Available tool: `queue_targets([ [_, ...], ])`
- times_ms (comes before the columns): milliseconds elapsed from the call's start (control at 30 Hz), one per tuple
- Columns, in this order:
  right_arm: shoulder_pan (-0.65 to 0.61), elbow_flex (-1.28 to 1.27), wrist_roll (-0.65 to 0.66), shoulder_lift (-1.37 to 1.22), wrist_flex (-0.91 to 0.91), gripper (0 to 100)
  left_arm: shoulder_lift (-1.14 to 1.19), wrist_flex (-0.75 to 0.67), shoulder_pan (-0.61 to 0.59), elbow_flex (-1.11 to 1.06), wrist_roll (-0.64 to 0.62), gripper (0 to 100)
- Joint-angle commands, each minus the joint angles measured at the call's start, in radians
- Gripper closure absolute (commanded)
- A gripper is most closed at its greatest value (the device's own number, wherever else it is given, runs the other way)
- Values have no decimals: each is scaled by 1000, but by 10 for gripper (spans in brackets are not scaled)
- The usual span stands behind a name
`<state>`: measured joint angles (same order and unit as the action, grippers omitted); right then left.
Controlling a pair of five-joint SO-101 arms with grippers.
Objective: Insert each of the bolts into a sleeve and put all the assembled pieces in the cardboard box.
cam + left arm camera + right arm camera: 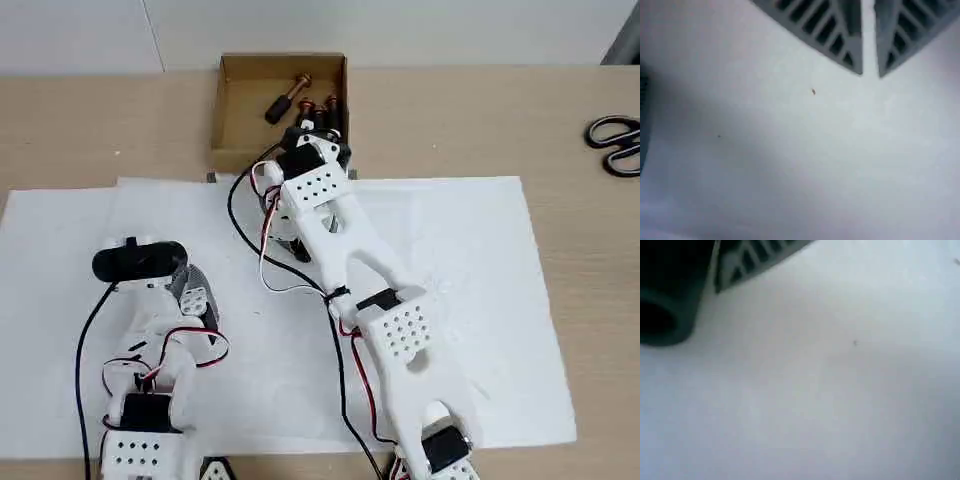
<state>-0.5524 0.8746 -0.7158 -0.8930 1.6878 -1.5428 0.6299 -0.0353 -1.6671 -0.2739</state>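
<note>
The cardboard box [228, 105] stands at the table's far middle. Inside lies one black sleeve with a brass bolt [285, 97] through it, and more assembled pieces [322, 108] rest against the right wall. My right gripper [288, 238] points down at the white paper just in front of the box, tucked under its own arm. A dark hollow cylinder [660, 315] lies close to the right wrist camera; I cannot tell what it is. My left gripper [200, 300] [869, 70] hangs low over the paper at the left, shut with nothing in it.
A large white paper sheet [470, 260] covers the middle of the table. Black scissors [615, 140] lie at the far right on bare wood. The right arm's wires [262, 250] loop over the paper between the two arms.
</note>
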Motion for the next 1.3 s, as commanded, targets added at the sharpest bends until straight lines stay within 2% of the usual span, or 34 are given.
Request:
queue_targets([
  [0, -10, 26, 8, 2, 8, 894, -6, -20, -3, 2, 2, 994],
  [100, -2, 32, 11, 8, 8, 998, -6, -20, -3, 2, 3, 994],
  [300, 24, 32, 38, 68, 18, 995, -6, -20, -3, 2, 3, 994],
  [500, 30, 26, 133, 318, 24, 995, -6, -20, 5, 2, 0, 994],
  [600, 73, -14, 166, 437, 25, 995, -6, 0, 5, 19, -2, 994],
  [700, 128, -104, 170, 553, 25, 995, 2, 173, 8, 197, -2, 994],
  [867, 228, -331, 167, 740, 25, 995, 3, 456, 92, 512, 0, 994],
  [1067, 331, -615, 170, 966, 22, 995, 66, 583, 106, 680, 2, 987],
  [1267, 444, -887, 169, 1176, 16, 995, 431, 703, -9, 1027, -51, 961],
])
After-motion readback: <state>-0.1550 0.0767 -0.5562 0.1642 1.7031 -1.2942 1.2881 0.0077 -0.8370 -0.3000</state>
